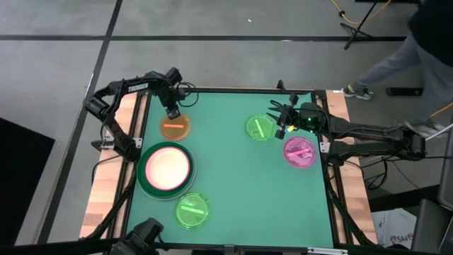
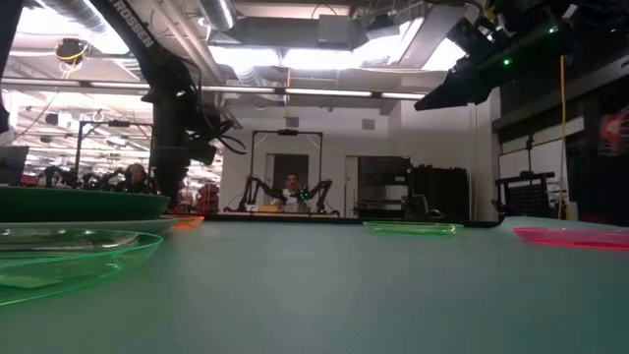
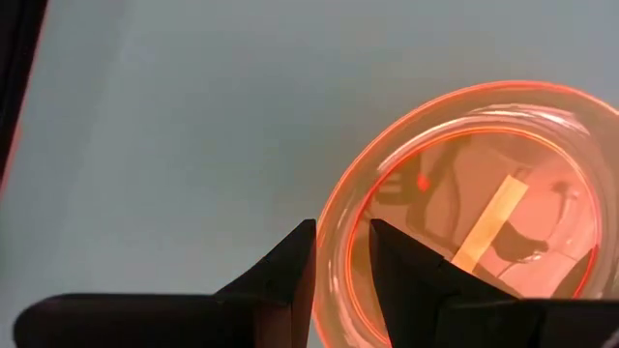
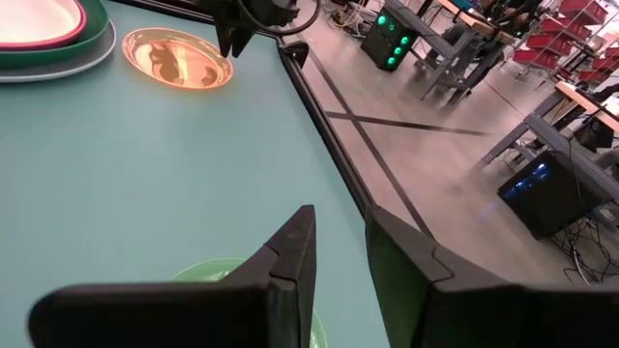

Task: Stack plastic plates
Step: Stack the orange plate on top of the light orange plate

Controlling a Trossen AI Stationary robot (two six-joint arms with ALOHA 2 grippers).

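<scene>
My left gripper (image 1: pixel 172 113) is open by a narrow gap. It stands over the far rim of the small orange plate (image 1: pixel 175 129), which lies flat on the green table. My right gripper (image 1: pixel 277 122), also narrowly open, hovers high above the right edge of a lime-green plate (image 1: pixel 259 128); the low view shows the right gripper (image 2: pixel 447 93) well clear of the lime-green plate (image 2: pixel 413 228). A pink plate (image 1: pixel 300 152) lies near the right edge. The large plates sit as a stack (image 1: pixel 167 168): dark green, magenta, cream inside, with a pale rim (image 4: pixel 58 72) beneath. A second lime-green plate (image 1: pixel 192 210) lies near the front. My left gripper (image 3: pixel 342 237) comes from above at the orange plate's rim (image 3: pixel 338 275). One finger is inside the plate and one outside. I cannot tell whether the fingers touch the rim. The plate rests flat on the table.
Wooden side rails and a black frame border the table (image 1: pixel 233 184). Its middle holds no objects between the plates. A person (image 1: pixel 425 42) stands beyond the far right corner. Other workstations show in the room behind.
</scene>
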